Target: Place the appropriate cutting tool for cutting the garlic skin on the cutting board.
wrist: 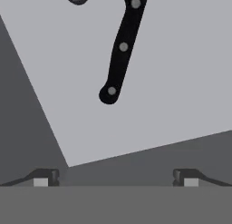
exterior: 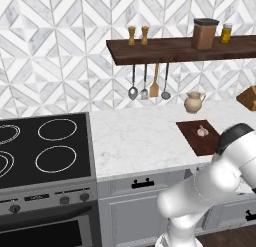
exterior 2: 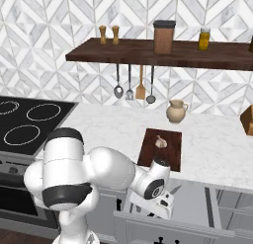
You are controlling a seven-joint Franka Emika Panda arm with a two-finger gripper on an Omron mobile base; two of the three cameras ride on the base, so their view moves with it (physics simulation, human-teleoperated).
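Hand view shows my end effector [wrist: 115, 177] open above the drawer's knife [wrist: 121, 48], cutting board [exterior 2: 160, 150] holding garlic [exterior 2: 160, 141] alone

counter [exterior 2: 108, 129]: right of the stove [exterior 2: 29, 124], under the shelf [exterior 2: 163, 54]
board [exterior 2: 160, 149]: on the counter near its front edge, before the jug [exterior 2: 176, 111]
garlic [exterior 2: 160, 141]: on the board, toward its back
jug: on the counter by the wall, behind the board
utensils [exterior 2: 133, 85]: hang under the shelf, left of the jug
shakers [exterior 2: 108, 34]: on the shelf, left end
canister [exterior 2: 164, 37]: on the shelf, right of the shakers
jar [exterior 2: 204, 39]: on the shelf, right of the canister
drawer [exterior 2: 197, 208]: open below the counter, before the board
handle [wrist: 122, 48]: lies on the drawer floor, beyond the end effector [wrist: 115, 177]
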